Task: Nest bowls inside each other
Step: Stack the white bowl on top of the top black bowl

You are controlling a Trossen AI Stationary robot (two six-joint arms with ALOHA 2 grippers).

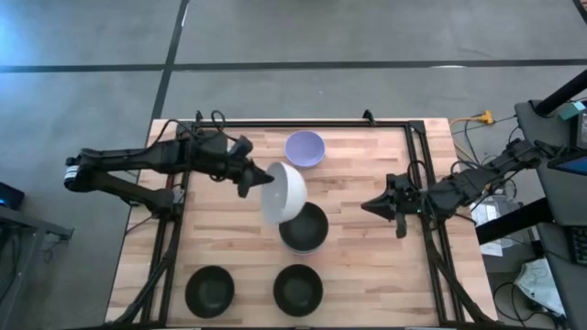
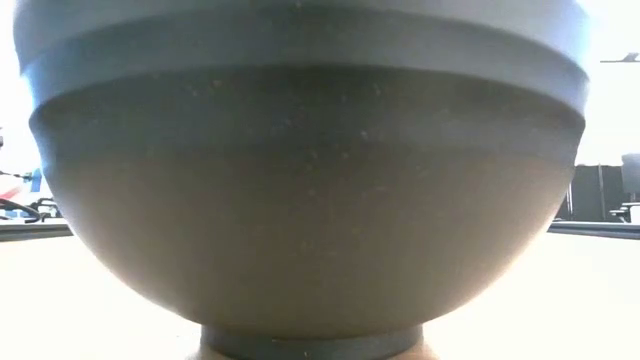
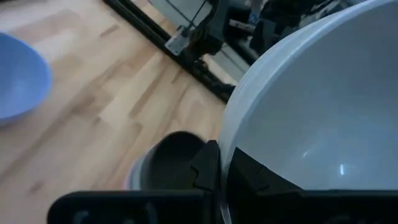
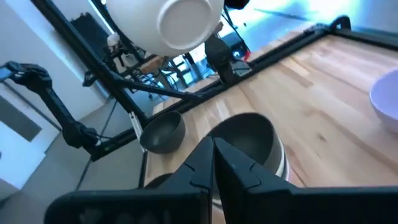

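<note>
My left gripper (image 1: 264, 181) is shut on a white bowl (image 1: 284, 192), held on edge in the air just left of and above a stack (image 1: 304, 229) with a black bowl on top and a pale bowl under it. The right wrist view shows the white bowl's base (image 4: 180, 18) and the stack (image 4: 249, 140). A lavender bowl (image 1: 304, 148) rests on its base farther back. Two black bowls (image 1: 209, 291) (image 1: 298, 289) sit near the front edge. My right gripper (image 1: 374, 205) is shut and empty, to the right of the stack. My left gripper holds the white bowl by its rim (image 3: 226, 140), with one finger (image 3: 205, 168) outside the wall and the other (image 3: 258, 177) inside the hollow. The fingers come roughly level from the table's left. The bowl is lifted clear and tipped on edge, its opening toward the left.
A black bowl (image 2: 310, 180) stands right in front of the low camera and fills that view. A black frame rail (image 1: 303, 124) runs along the table's far edge and sides. Bare wood (image 1: 220, 229) lies left of the stack.
</note>
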